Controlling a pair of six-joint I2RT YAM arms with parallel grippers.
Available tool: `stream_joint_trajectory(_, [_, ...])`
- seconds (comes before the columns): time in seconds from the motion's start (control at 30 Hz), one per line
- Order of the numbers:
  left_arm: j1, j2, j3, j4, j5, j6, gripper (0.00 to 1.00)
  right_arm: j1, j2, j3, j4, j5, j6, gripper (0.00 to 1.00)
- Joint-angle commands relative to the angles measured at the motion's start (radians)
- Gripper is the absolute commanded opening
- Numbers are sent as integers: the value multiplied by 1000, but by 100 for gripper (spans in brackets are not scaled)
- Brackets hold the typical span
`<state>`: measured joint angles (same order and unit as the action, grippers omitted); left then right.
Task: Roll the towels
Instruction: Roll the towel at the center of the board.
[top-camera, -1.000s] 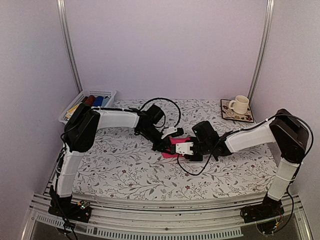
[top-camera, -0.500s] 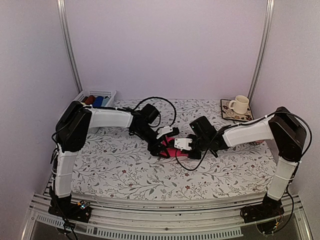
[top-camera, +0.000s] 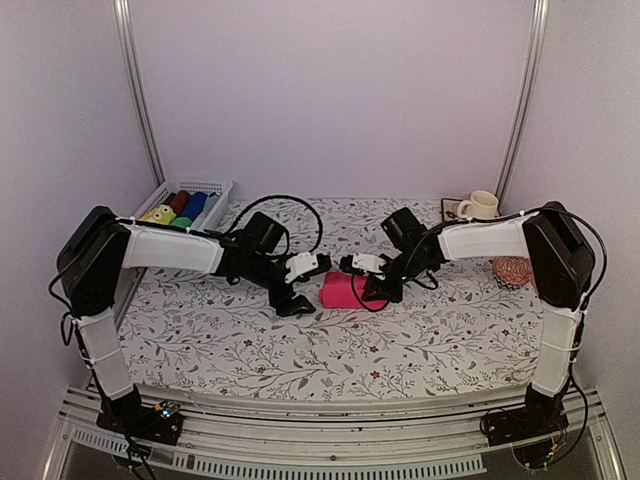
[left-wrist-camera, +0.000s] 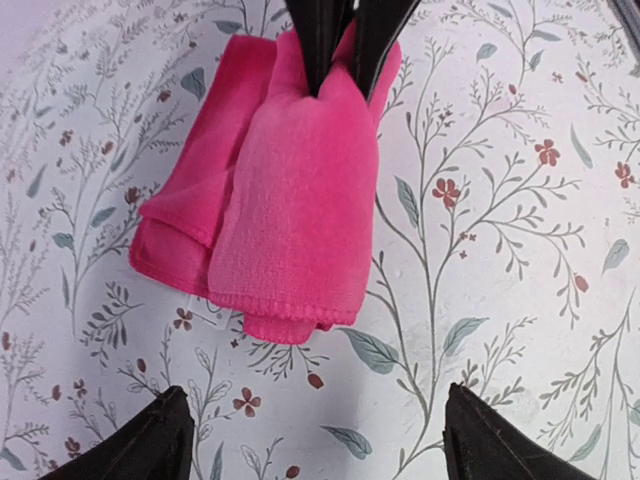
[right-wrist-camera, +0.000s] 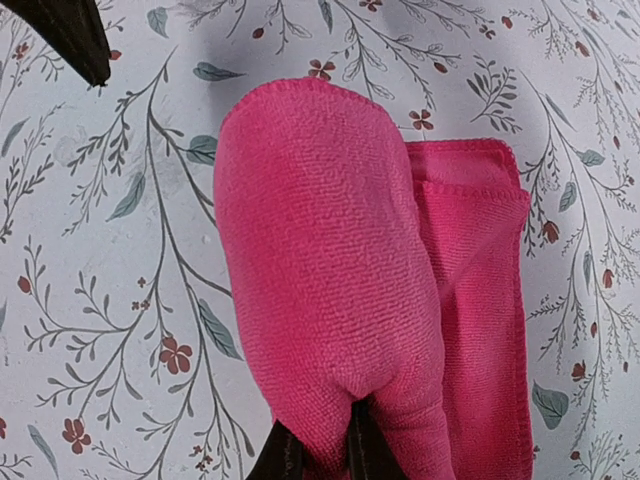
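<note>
Hot pink towel (top-camera: 338, 290) sits mid-worktop (top-camera: 250, 340) on the leaf-and-flower print, between my two arms. It is bunched into a short, loose bundle. A fat rounded lobe lies over flatter folded layers, with a stitched hem along the edges. From above it reads only as a small pink block. That view alone takes in the white basket (top-camera: 190, 190) of coloured cloth rolls at the far left, the cream mug (top-camera: 480, 206) at the far right, and the red-orange woven pad (top-camera: 513, 270) near my right arm. My right wrist view gives the terry texture and the split between rounded lobe and flat fold. My left wrist view gives the opposite end, the layered hems fanning toward me. My left fingers (left-wrist-camera: 320, 450) stand wide apart and released with bare worktop between them, and the towel lies just ahead of the tips, untouched. My right fingers (right-wrist-camera: 318, 455) are clenched on the near end of the lobe, the fabric puckering into the pinch. From the left wrist they show as two dark blades biting the towel's far end.
</note>
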<state>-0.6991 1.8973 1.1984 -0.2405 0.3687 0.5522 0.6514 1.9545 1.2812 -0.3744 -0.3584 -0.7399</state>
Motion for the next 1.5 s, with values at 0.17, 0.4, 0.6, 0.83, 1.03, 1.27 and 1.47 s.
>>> stream_joint_trajectory(0.17, [-102,-47,-119,350,-131,143,81,-37,186,158,-210,-145,82,4])
stream_joint_trajectory(0.4, [-171,13,-101,437,-251,190,69,-80,227,222,-253,-248,113,5])
stream_joint_trajectory(0.6, [-192,35,-109,458,-275,286,67,-90,230,237,-302,-344,129,5])
stream_joint_trajectory(0.83, [-197,46,-149,509,-297,341,66,-89,226,224,-358,-397,145,5])
stream_joint_trajectory(1.03, [-205,59,-152,495,-275,391,64,-88,206,231,-376,-447,145,5])
stream_joint_trajectory(1.27, [-211,60,-180,484,-243,416,54,-81,212,229,-391,-477,142,5])
stream_joint_trajectory(1.47, [-215,106,-162,439,-214,411,37,-75,209,229,-398,-483,137,5])
